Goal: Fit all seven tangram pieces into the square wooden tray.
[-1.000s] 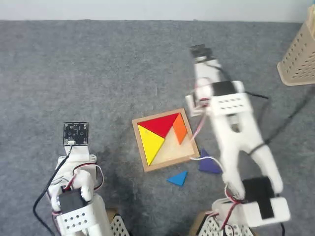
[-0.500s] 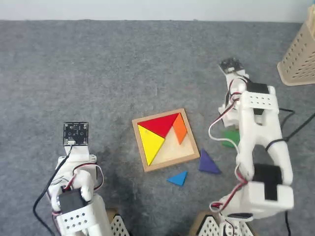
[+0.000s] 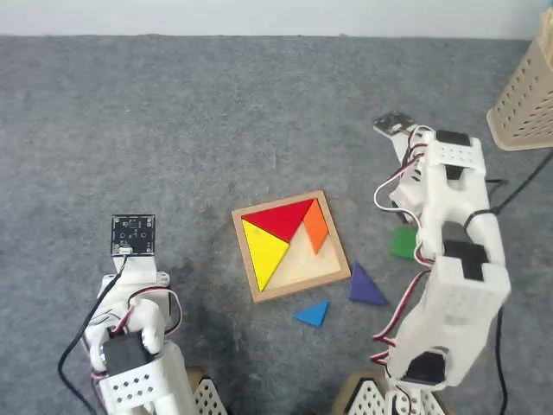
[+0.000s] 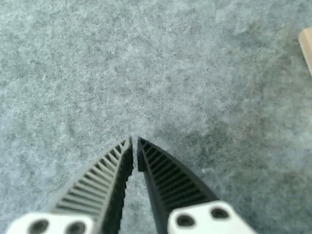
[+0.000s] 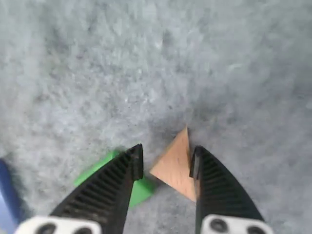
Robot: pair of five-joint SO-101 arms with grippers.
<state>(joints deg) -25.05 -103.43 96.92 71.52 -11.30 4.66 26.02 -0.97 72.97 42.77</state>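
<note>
Right pincer [image 5: 165, 155] jaws apart, straddling tan triangle [image 5: 176, 168] on carpet; green piece [image 5: 97, 171] just beside one finger.
Left pincer [image 4: 134, 144] closed together on nothing, away from tray [image 3: 304, 264]. To do it well: drop straight, keep jaws clear of green, clamp tan's edges, lift before swinging to tray. Count: 1 tray; 7 pcs, 3 seated (red [image 3: 281, 220], yellow [image 3: 262, 249], orange [image 3: 316, 226]), 4 loose incl. purple [image 3: 366, 286], blue [image 3: 314, 313].
</note>
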